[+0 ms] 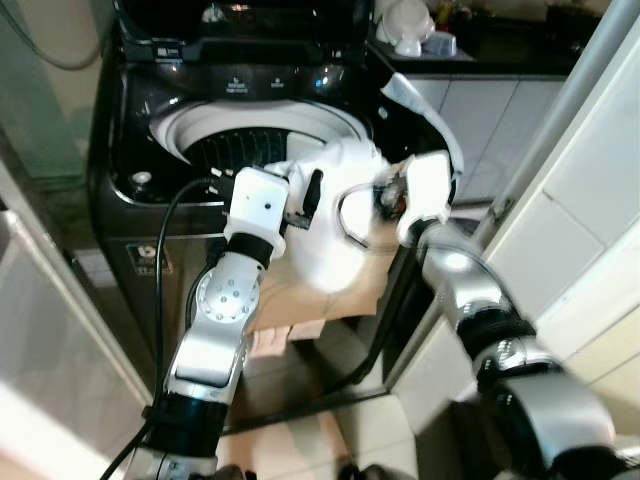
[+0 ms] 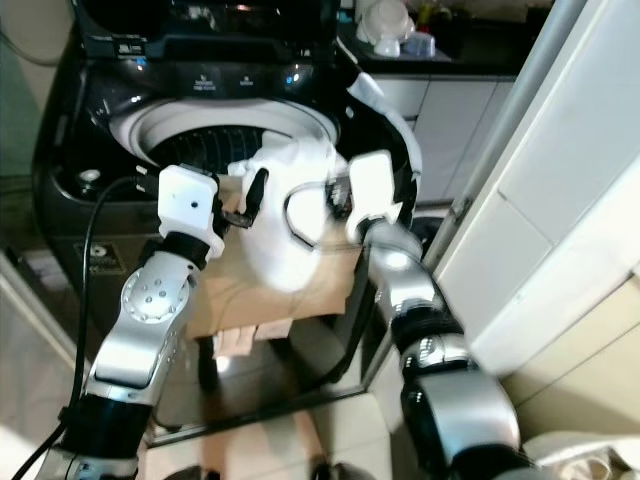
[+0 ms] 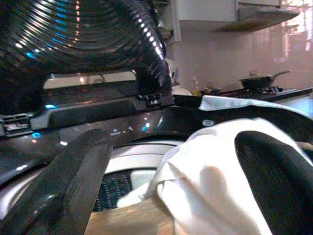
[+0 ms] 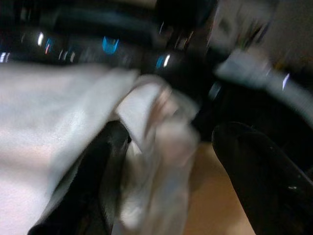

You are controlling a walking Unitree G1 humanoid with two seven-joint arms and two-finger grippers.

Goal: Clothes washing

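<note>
White garment (image 1: 335,225) bunched on the cardboard box (image 1: 300,290) at the washer (image 1: 130,150) front, drum opening (image 1: 250,140) just behind it; both left gripper (image 1: 305,200) and right gripper (image 1: 385,197) flank it with fingers spread, neither clamped, roughly equally near.

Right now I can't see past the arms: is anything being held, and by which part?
Nothing is held; the white cloth is between both open pincers: left pincer at its left side, right pincer at its right edge.
</note>
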